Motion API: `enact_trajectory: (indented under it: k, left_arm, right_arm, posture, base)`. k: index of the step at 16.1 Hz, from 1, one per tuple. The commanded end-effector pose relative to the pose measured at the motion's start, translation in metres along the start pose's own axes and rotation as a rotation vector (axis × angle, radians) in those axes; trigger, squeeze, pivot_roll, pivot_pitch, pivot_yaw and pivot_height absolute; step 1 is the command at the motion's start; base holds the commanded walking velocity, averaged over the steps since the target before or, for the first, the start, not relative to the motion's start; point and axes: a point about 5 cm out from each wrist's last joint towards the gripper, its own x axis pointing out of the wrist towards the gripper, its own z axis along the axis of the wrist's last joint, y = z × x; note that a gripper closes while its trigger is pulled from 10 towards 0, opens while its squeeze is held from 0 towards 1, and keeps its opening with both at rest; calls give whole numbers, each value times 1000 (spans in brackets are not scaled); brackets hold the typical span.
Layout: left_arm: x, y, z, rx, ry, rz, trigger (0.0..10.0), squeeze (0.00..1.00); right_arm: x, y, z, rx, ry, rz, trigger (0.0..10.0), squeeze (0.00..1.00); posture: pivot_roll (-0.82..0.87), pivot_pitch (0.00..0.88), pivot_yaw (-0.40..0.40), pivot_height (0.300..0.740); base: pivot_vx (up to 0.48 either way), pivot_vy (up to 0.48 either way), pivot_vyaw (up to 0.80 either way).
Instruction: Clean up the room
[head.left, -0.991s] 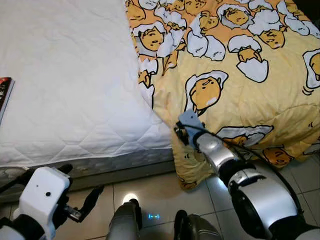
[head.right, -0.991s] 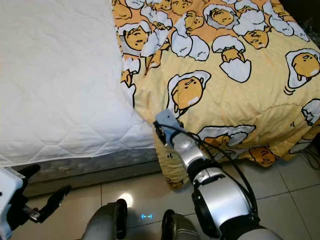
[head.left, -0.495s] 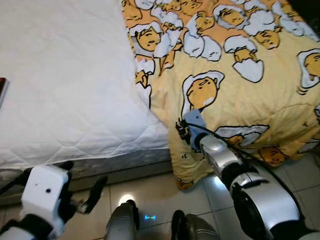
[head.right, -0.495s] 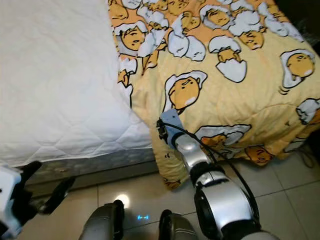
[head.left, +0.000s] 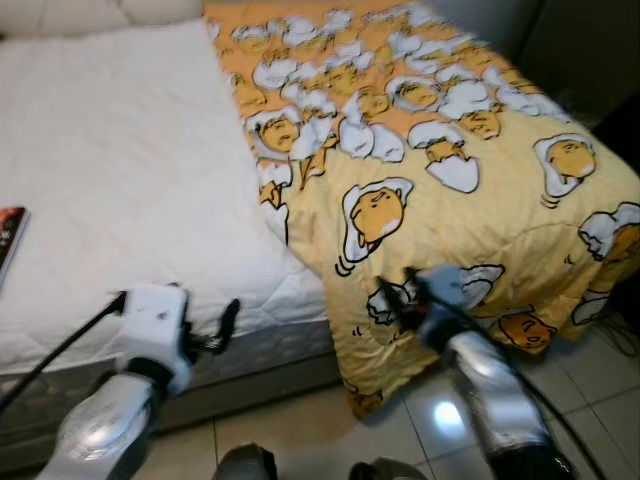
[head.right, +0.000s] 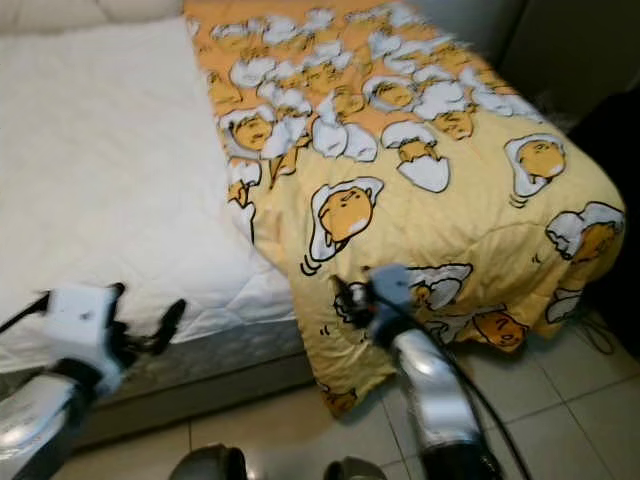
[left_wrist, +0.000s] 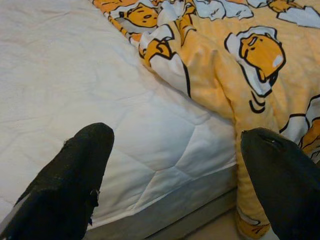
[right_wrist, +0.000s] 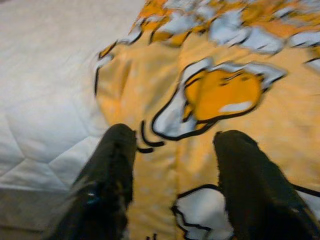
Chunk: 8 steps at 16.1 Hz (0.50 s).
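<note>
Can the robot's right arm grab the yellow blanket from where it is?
Probably yes. The right gripper is open and a short way from the yellow blanket where it hangs over the bed's edge, with nothing between them.

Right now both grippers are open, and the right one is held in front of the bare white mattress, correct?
Not quite. Both grippers are open, but the right gripper is held in front of the yellow blanket, near where it hangs over the bed's edge, not the bare white mattress. The right wrist view shows its fingers framing the blanket's egg pattern. The left gripper is the one facing the mattress edge.
</note>
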Motion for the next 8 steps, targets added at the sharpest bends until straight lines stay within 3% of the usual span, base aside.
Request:
enact_trajectory:
  k: [1,2,5,8]
  left_arm:
    - [10,0,-4,1,10,14,10000,0]
    - [12,0,-5,-5,11,19,10000,0]
    - [25,3,-8,-25,6,60,10000,0]
    - [35,3,-7,-33,-2,57,10000,0]
  right_arm:
    - [-19,-8,8,38,-9,-47,10000,1000]
    - [-23,-10,9,47,-14,-55,10000,1000]
    - [-38,-10,10,66,27,-87,10000,1000]
    - [-35,-16,13,79,38,-151,10000,1000]
  posture:
    - [-13,0,30,740]
    - [-15,0,31,740]
    - [-28,0,30,740]
    - [-41,0,42,740]
  base:
    - [0,0,0]
    - [0,0,0]
    - [179,0,800]
    - [303,0,800]
